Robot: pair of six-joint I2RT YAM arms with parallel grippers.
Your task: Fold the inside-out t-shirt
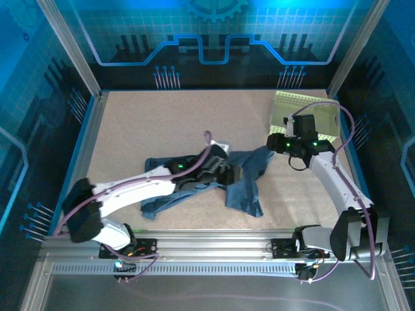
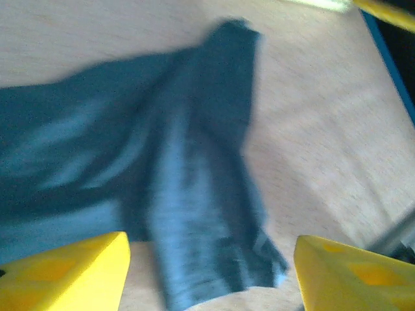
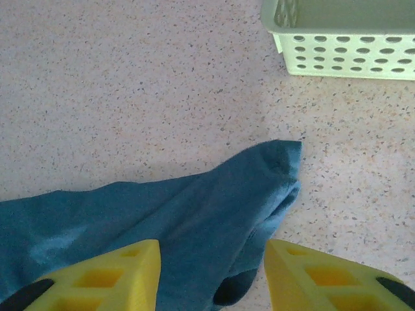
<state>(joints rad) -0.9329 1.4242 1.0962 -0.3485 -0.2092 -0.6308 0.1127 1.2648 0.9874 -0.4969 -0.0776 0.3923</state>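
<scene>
Left gripper and right gripper both gape, holding nothing. Soft, limp t-shirt: pinch a corner, it'll drape.

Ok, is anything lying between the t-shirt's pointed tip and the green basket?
Nothing. In the right wrist view, bare speckled table runs from the t-shirt tip up to the basket and its perforated wall.

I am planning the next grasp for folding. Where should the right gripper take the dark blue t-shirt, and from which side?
Probably the pointed corner of the t-shirt nearest the basket. It lies thin and free on the table, so the right gripper, jaws open, could descend from above with a finger on each side.
</scene>
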